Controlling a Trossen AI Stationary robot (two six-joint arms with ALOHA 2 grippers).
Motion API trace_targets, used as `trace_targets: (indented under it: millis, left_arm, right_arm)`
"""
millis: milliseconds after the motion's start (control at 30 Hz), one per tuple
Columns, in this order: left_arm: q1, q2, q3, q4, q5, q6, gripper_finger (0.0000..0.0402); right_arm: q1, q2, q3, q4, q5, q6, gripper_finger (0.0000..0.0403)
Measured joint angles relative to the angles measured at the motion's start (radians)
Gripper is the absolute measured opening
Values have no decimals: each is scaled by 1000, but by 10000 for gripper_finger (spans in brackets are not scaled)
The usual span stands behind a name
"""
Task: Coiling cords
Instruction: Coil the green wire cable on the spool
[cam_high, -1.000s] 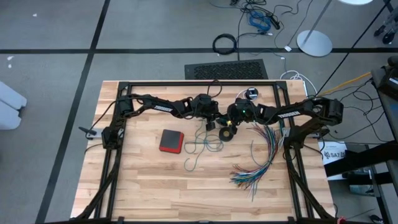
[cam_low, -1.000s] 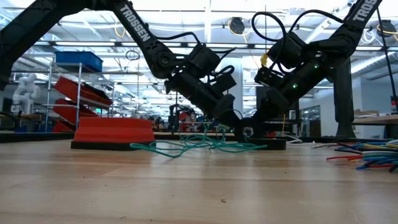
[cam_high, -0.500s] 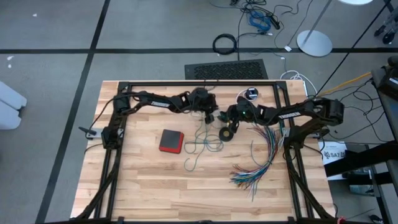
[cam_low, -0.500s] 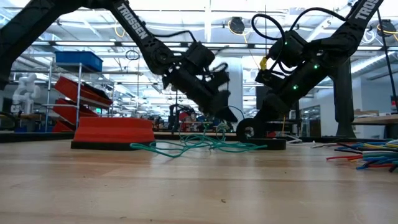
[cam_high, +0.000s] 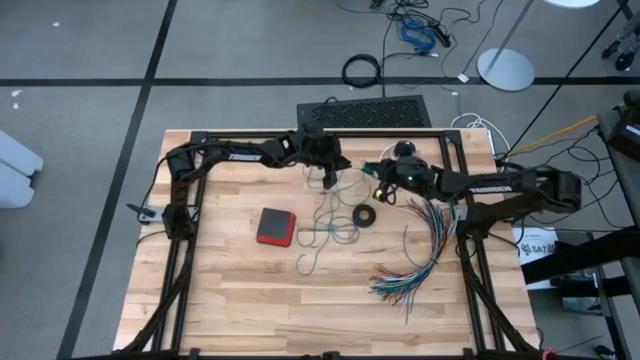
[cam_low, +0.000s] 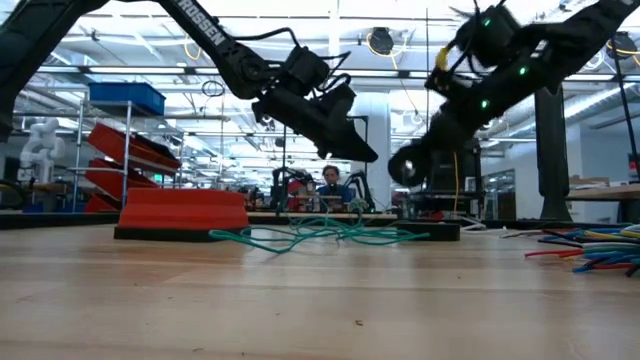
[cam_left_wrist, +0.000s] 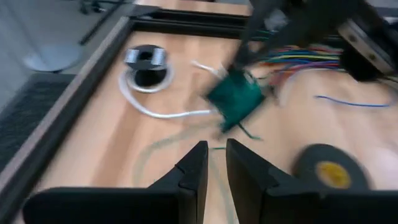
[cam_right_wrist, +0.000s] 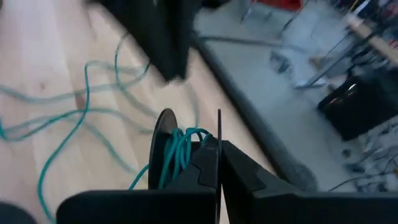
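High view: a second ago both my grippers were down on the worktop (cam_high: 230, 290) beside the black tape ring (cam_high: 366, 214). Now they have risen and drawn back toward the far edge. My left gripper (cam_high: 328, 180) hangs over the far end of the teal cord (cam_high: 325, 228), whose loose loops lie between the red block (cam_high: 275, 226) and the ring. My right gripper (cam_high: 379, 181) has swung off toward the white cord (cam_high: 470, 122).

Low view: the left gripper (cam_low: 357, 151) and right gripper (cam_low: 404, 166) both stand well clear of the wood, where before they touched down among the teal cord (cam_low: 320, 232). The right one carries a dark round bundle.

Left wrist view: my left gripper's (cam_left_wrist: 211, 167) jaws stand a narrow slit apart, and I see nothing between them. Ahead, the right gripper (cam_left_wrist: 244, 67) holds a green wad. The white cord (cam_left_wrist: 163, 112) lies uncoiled on the wood, running from its round black-and-white piece (cam_left_wrist: 148, 58).

Right wrist view: my right gripper (cam_right_wrist: 217, 150) is clamped together on wound turns of the teal cord (cam_right_wrist: 179, 148) against a dark disc. The rest trails slack over the worktop.

I judge the lift means a first few turns are wound and held. Most of the teal cord is yet to be gathered, and the white one is not begun.
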Motion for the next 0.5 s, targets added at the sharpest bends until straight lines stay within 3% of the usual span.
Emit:
trace_targets:
  millis: [267,500]
  left_arm:
    - [2,-20,-1,42,170,7,63]
    - [-19,2,-8,79,197,53,63]
  right_arm:
    - [4,-154,1,-20,3,-17,1]
    - [4,-229,2,-25,0,-12,1]
